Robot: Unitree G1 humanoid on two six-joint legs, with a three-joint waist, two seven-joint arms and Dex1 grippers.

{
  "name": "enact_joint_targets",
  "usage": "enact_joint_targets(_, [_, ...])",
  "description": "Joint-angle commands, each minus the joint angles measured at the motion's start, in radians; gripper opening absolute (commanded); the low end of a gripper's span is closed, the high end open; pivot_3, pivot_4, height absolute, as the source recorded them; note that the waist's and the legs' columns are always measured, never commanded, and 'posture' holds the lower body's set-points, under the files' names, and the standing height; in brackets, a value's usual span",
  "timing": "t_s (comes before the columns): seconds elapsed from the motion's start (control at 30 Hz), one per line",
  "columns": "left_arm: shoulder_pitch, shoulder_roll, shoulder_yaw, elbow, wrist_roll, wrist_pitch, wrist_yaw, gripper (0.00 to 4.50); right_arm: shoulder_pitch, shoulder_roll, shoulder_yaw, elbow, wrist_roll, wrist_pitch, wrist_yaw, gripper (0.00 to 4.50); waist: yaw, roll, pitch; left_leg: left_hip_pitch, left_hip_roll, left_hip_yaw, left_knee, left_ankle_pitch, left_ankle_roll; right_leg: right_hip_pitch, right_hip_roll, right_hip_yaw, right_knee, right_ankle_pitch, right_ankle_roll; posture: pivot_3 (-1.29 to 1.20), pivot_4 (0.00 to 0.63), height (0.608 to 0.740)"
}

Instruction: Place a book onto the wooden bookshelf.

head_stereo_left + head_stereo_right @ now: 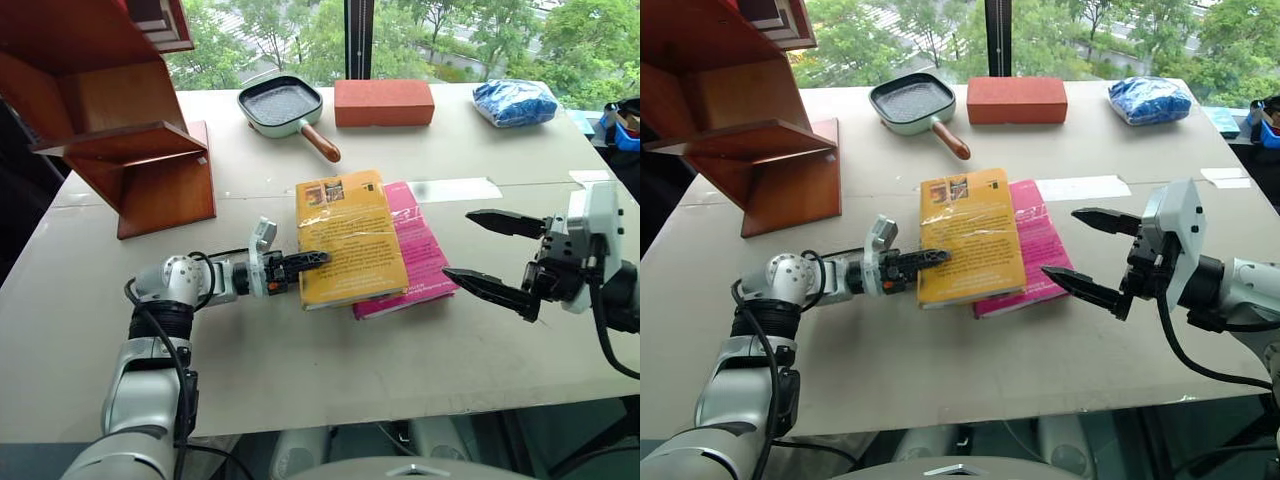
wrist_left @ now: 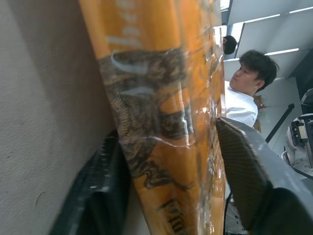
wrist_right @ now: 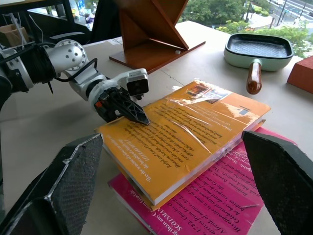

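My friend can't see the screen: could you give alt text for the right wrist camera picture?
A yellow book lies on a pink book on a table, the left gripper clamping its edge. A wooden bookshelf and a pan stand behind.

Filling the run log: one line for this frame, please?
left gripper: shut on book edge | right gripper: open, clear | book: flat on pink book | bookshelf: no book

Window [image 1: 420, 40] with trees beyond table [image 1: 300, 380]
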Motion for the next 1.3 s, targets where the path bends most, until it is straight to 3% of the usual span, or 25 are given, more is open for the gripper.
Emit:
enact_joint_targets(0.03, [-0.013,0.001,-0.004,0.012,0.016,-0.013,-0.031,0.86,-0.007,-0.032,-0.035,-0.014,0.046,-0.02,-0.005,4.5,0.0,0.0,0.0,0.0,0.0,0.0,0.0,0.0,0.0,0.0,0.0,0.0,0.0,0.0,0.0,0.0,0.15,0.74])
enact_joint_targets(0.07, [-0.007,0.003,0.012,-0.005,0.014,-0.032,-0.036,0.43,-0.011,-0.037,-0.035,-0.007,0.05,-0.024,-0.007,4.5,0.0,0.0,0.0,0.0,0.0,0.0,0.0,0.0,0.0,0.0,0.0,0.0,0.0,0.0,0.0,0.0,0.15,0.74])
enact_joint_targets(0.13, [0.003,0.01,0.036,-0.041,0.004,-0.052,-0.046,0.03,-0.014,-0.044,-0.031,0.001,0.056,-0.032,-0.012,4.5,0.0,0.0,0.0,0.0,0.0,0.0,0.0,0.0,0.0,0.0,0.0,0.0,0.0,0.0,0.0,0.0,0.15,0.74])
enact_joint_targets(0.33, [0.05,0.094,0.098,-0.515,-0.025,-0.2,-0.047,0.01,-0.079,-0.042,-0.027,0.083,0.024,-0.089,-0.037,4.5,0.0,-0.003,0.002,-0.004,0.002,0.0,0.0,0.0,0.0,-0.004,-0.001,0.001,-0.001,0.0,0.0,0.0,0.15,0.74])
enact_joint_targets(0.53, [-0.036,0.205,-0.003,-0.718,0.281,-0.583,0.05,0.01,-0.22,-0.017,0.033,0.233,-0.031,-0.19,0.023,4.5,0.011,-0.002,0.002,-0.003,0.001,0.001,-0.001,0.0,0.0,-0.002,-0.001,0.001,-0.005,0.0,-0.001,0.0,0.15,0.74])
enact_joint_targets(0.6, [-0.072,0.298,-0.065,-0.761,0.434,-0.699,0.072,0.01,-0.288,0.012,0.06,0.287,-0.035,-0.212,0.03,4.5,0.009,-0.003,0.003,-0.004,0.0,0.003,-0.001,0.0,0.0,-0.002,-0.001,0.001,-0.006,0.0,-0.001,0.0,0.15,0.74])
enact_joint_targets(0.67, [-0.111,0.399,-0.136,-0.763,0.612,-0.821,0.1,0.01,-0.342,0.039,0.081,0.327,-0.035,-0.23,0.041,4.5,0.0,-0.003,0.003,-0.004,0.001,0.004,-0.001,0.0,0.0,-0.002,0.0,0.001,-0.007,0.001,0.001,0.0,0.15,0.74])
enact_joint_targets(0.87, [-0.253,0.457,-0.144,-0.72,0.84,-1.034,0.236,0.01,-0.457,0.102,0.154,0.419,-0.031,-0.24,0.102,4.5,0.0,-0.003,0.004,-0.006,0.001,0.007,-0.003,0.0,0.0,-0.003,0.0,0.0,-0.008,0.001,0.001,0.0,0.15,0.74])
enact_joint_targets(1.03, [-0.152,0.65,-0.131,-0.634,1.04,-1.231,0.247,0.01,-0.539,0.14,0.178,0.485,-0.035,-0.242,0.125,4.5,-0.015,-0.002,0.005,-0.004,0.0,0.01,-0.004,0.0,0.001,-0.005,0.001,0.003,-0.007,0.001,0.002,0.0,0.15,0.74])
enact_joint_targets(1.3, [-0.047,0.84,-0.034,-0.492,1.148,-1.323,0.282,0.01,-0.588,0.184,0.166,0.513,0.03,-0.194,0.112,4.5,-0.025,-0.005,0.008,-0.007,0.003,0.009,-0.003,0.0,0.001,-0.006,0.002,0.002,-0.006,0.001,0.002,0.0,0.15,0.74])
